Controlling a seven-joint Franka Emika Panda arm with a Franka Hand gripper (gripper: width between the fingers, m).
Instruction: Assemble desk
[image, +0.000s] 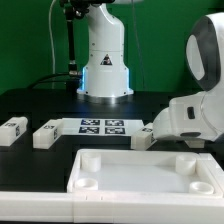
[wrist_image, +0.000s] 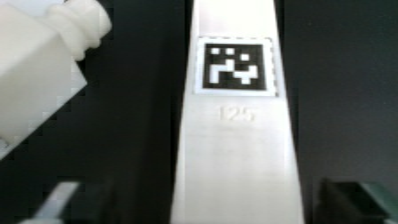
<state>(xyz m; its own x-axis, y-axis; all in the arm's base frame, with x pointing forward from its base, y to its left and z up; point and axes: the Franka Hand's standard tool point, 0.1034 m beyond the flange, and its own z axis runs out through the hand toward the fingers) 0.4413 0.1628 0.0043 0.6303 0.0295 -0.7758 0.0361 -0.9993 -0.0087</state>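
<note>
The desk's white rimmed tabletop (image: 150, 172) lies at the front of the exterior view, round sockets in its corners. The arm's white hand (image: 188, 118) hangs low over its back edge on the exterior view's right, its fingers hidden there. In the wrist view a long white strip with a black-and-white tag (wrist_image: 235, 120) runs between the fingers; it looks like a table leg. My gripper (wrist_image: 210, 206) is open, one fingertip (wrist_image: 61, 198) on each side with a dark gap to the strip. Two legs (image: 12, 128) (image: 48, 133) lie at the exterior view's left.
The marker board (image: 103, 126) lies flat behind the tabletop, in front of the robot base (image: 105, 60). Another white leg (image: 146, 135) sits just beside the hand, and shows as a white block (wrist_image: 45, 70) close to the strip in the wrist view.
</note>
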